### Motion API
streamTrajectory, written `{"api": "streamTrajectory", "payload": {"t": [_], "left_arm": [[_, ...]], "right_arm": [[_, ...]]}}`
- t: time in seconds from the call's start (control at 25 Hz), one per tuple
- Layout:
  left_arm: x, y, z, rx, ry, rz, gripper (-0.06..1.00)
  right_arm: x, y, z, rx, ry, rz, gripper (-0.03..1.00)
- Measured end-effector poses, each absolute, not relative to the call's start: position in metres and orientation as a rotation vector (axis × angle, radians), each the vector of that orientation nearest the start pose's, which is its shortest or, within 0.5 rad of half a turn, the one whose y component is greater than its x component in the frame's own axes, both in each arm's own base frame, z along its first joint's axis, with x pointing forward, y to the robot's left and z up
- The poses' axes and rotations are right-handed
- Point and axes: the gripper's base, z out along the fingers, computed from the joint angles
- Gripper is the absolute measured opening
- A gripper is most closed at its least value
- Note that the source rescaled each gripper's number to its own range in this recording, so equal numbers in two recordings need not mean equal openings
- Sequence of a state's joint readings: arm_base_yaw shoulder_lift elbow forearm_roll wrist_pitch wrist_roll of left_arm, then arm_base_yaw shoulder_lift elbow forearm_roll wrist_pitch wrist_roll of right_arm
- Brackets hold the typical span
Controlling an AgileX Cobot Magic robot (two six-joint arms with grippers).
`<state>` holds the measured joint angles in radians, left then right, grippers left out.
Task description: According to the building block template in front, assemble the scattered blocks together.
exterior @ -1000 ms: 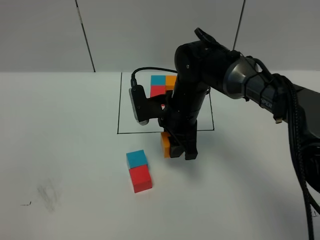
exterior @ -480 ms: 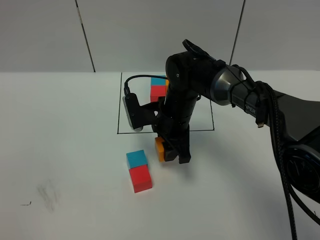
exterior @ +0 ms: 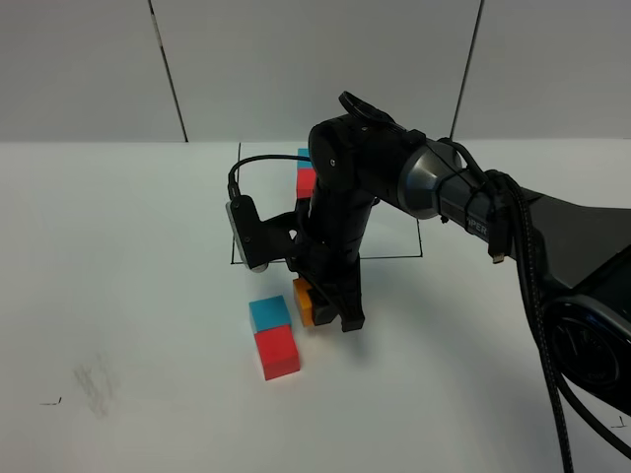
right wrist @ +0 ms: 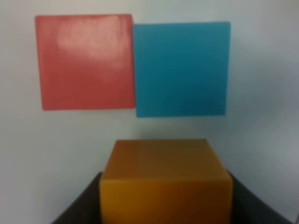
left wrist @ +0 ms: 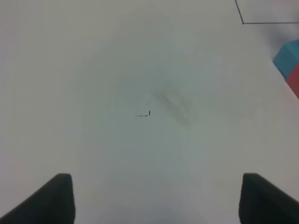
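My right gripper reaches across the middle and is shut on the orange cube, holding it low over the table just right of the blue cube. The red cube touches the blue cube's near side. In the right wrist view the orange cube sits between my fingers, close to the blue cube and the red cube. The template inside the black frame is mostly hidden behind the arm. My left gripper is open and empty over bare table.
The right arm and its cable cover much of the framed area. A faint smudge and a small black mark lie at the front left. The left wrist view catches the blue cube and a frame corner.
My right gripper has carried the orange cube to the left and slightly nearer, close beside the blue cube. The blue and red cubes have not moved.
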<state>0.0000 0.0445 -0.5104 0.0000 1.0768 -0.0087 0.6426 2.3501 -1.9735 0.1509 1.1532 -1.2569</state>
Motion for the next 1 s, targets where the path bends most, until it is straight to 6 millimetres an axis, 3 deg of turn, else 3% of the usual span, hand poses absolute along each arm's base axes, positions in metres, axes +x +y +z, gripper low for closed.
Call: {"api": "streamTrajectory", "payload": {"t": [0.4, 1.0], "left_arm": [[0.0, 0.0, 0.279, -0.009, 2.094, -0.005, 0.58], [0.0, 0.0, 0.279, -0.009, 2.094, -0.005, 0.58]], "right_arm": [[0.381, 0.305, 0.137, -2.388, 1.793, 0.136, 0.0], [0.387, 0.309, 0.137, -2.334, 1.754, 0.097, 0.0]]}}
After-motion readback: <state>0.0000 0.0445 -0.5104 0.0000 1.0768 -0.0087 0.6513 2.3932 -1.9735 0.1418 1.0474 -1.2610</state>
